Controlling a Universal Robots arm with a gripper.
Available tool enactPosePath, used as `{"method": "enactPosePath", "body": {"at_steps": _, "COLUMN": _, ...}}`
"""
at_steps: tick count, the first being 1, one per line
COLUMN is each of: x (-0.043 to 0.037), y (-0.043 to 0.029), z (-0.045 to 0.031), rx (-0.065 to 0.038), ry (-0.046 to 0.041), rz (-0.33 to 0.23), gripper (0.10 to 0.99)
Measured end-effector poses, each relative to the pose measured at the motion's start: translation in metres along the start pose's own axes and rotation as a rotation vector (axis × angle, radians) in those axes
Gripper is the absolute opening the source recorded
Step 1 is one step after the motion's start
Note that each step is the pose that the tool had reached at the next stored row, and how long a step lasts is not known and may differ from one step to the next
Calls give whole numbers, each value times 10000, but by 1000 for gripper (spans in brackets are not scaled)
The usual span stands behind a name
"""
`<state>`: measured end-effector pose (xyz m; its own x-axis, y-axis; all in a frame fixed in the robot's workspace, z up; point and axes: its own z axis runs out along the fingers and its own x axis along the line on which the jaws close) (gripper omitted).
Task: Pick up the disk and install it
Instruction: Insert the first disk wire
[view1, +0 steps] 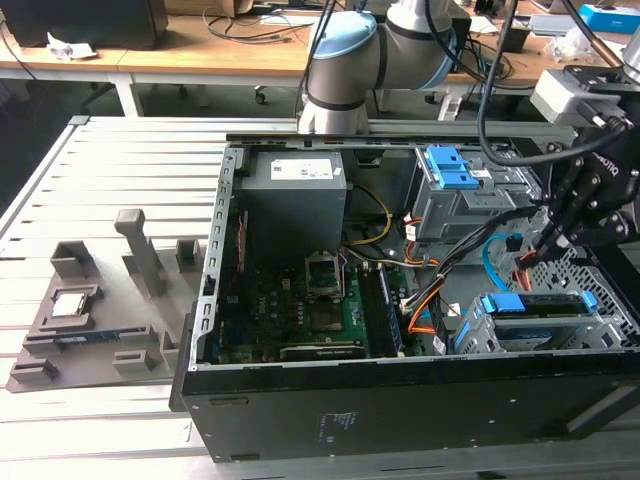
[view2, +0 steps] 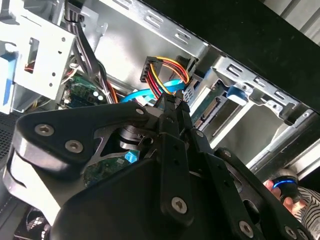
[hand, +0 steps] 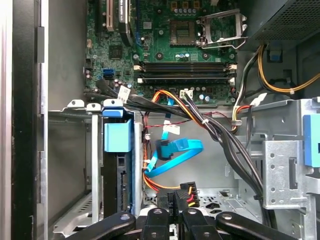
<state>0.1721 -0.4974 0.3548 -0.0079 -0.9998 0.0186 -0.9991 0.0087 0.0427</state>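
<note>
a: exterior view first — where is the hand?
b: the hand (view1: 548, 243) hangs over the open computer case (view1: 400, 420) at the exterior view's right, its fingers pinched together on a black power connector (view1: 537, 250) with red and orange wires. the case lies on the slatted tabletop (view1: 100, 200).
a: and the disk?
b: the disk (view1: 535, 303), with its blue rails, already sits in the drive cage (view1: 480, 335) at the case's near right corner, just below the hand. a grey fixture tray (view1: 90, 320) holding a small square chip lies well apart at the exterior view's left.
a: second wrist view?
b: the fingers (view2: 172, 125) are closed on the connector, coloured wires (view2: 167, 70) arching above it.
a: first wrist view?
b: the connector (hand: 186, 194) is gripped between the fingertips (hand: 165, 207), just beside the disk's blue rail (hand: 118, 135) in the cage. a blue data cable (hand: 175, 152) curls between them and the motherboard (hand: 170, 50).
</note>
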Motion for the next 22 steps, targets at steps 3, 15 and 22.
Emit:
{"method": "enactPosePath", "body": {"at_steps": 3, "x": 83, "y": -1, "z": 2, "rx": 0, "ry": -1, "rz": 0, "gripper": 169}}
{"method": "enactPosePath", "body": {"at_steps": 15, "x": 308, "y": -3, "z": 9, "rx": 0, "ry": -1, "rz": 0, "gripper": 169}}
{"method": "enactPosePath", "body": {"at_steps": 22, "x": 391, "y": -5, "z": 26, "rx": -1, "ry": -88, "rz": 3, "gripper": 169}}
